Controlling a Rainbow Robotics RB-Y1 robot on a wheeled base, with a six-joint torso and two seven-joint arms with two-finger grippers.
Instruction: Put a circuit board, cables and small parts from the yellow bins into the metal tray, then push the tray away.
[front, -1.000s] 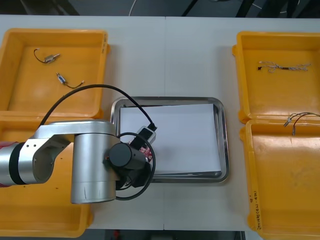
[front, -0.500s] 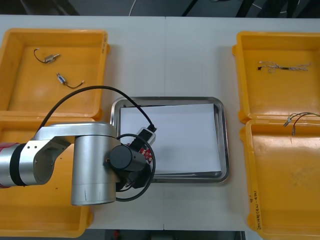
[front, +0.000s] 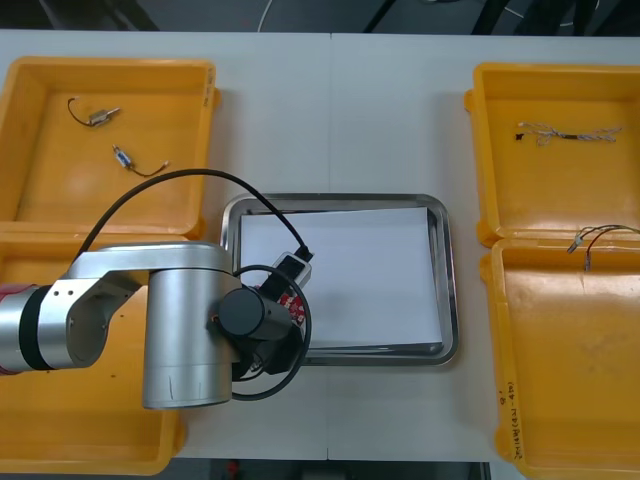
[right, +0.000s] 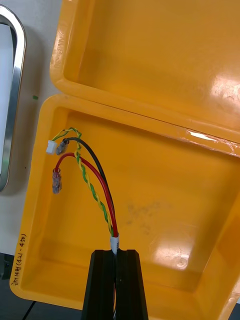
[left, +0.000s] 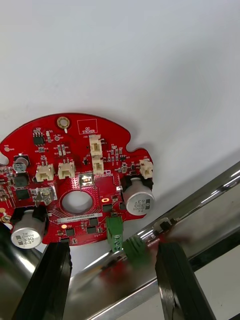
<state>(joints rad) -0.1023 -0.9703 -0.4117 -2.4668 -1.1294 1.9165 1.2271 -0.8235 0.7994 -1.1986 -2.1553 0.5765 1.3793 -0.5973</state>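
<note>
Board (left: 80, 185) is down on the white liner (front: 370, 270) of the tray (front: 448, 300), in its 8 o'clock corner, with its edge just beside the rim. In the front view it peeks out red next to your left wrist.

Left claw (left: 111, 248) is released. The fingers stand apart with their tips short of the board, and as far as I can tell nothing is pinched.

Over the last second almost nothing changed. The arm dipped a hair and came back, and the board sits in the same spot. I read that as drop finished, item one done. Lift straight up when you leave, because the rim is close.

Right claw (right: 118, 252) is clenched on the red, black and yellow-green cable (right: 95, 195) over the near right bin (right: 165, 210), at 4 o'clock from the tray. The connector ends trail toward the bin wall. The cable is off the floor.

Still to move:
- Two small parts (front: 97, 116) in the far left bin (front: 40, 180), at 10 o'clock.
- The twisted cable (front: 570, 133) in the far right bin (front: 560, 200), at 2 o'clock.

The tray push is not yet due. My guess is the cable goes in next, on the liner's free 3 o'clock side.
</note>
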